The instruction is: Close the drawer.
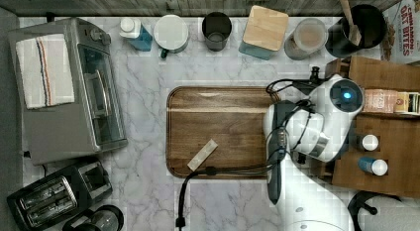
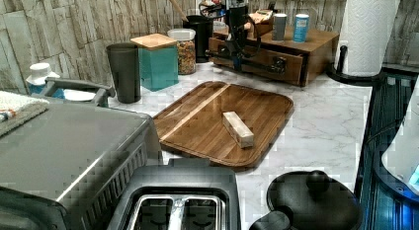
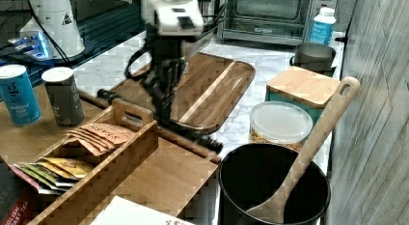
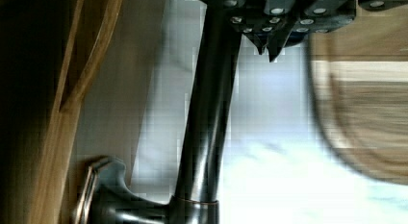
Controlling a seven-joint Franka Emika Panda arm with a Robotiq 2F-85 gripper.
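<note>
Left view showed my claw [image 2: 236, 55] at the dark bar handle [image 2: 257, 65] of the drawer [image 2: 276, 67], which sat in the wooden cabinet [image 2: 316, 47] beside the rounded tray [image 2: 222, 121]. Whether my fingers gripped the handle, I couldn't tell.

Brown wooden drawer [image 2: 276, 62] with dark handle [image 4: 207, 113], white-grey marbled counter [image 1: 148, 92], dark-brown tray [image 1: 218, 132], teal canister [image 2: 158, 67]

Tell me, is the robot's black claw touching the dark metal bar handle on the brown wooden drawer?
Cannot tell. In the wrist view the gripper sits right beside the dark bar handle of the drawer, but no plain contact or gap shows.
</note>
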